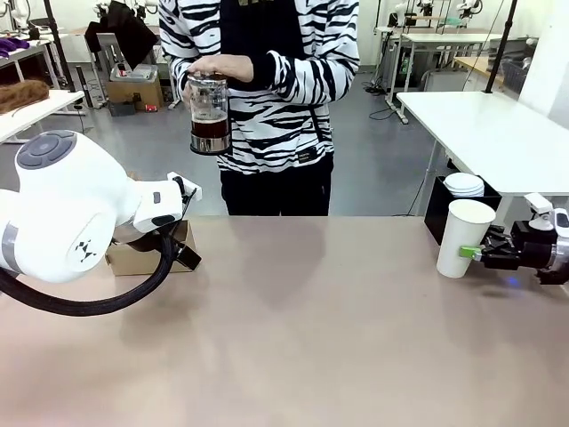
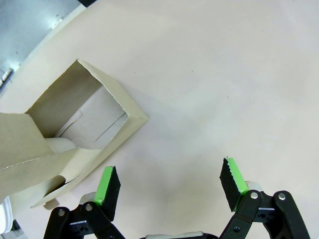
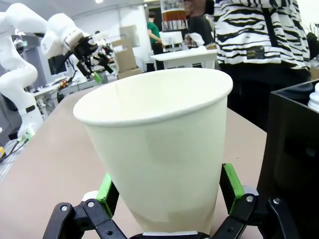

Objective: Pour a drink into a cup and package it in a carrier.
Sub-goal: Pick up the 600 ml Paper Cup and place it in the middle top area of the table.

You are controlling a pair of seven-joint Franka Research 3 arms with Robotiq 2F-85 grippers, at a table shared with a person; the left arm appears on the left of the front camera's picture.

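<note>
A: Now, left side?
B: Jaws of the left gripper (image 2: pixel 169 181) apart above the table (image 1: pixel 311 338), just beside the carrier (image 2: pixel 50 107).
A: Right?
B: Jaws of the right gripper (image 3: pixel 168 191) wide around the upright cup (image 3: pixel 154 149); contact unclear. Drink (image 1: pixel 210 133) in jug (image 1: pixel 210 102), held by person (image 1: pixel 276 80).

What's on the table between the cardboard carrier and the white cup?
Nothing. In the front view, the tabletop between the carrier and the cup is bare.

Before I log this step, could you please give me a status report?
Left jaws open beside carrier. Right jaws open around cup. Person holds jug of drink. Black box close beside cup.
</note>
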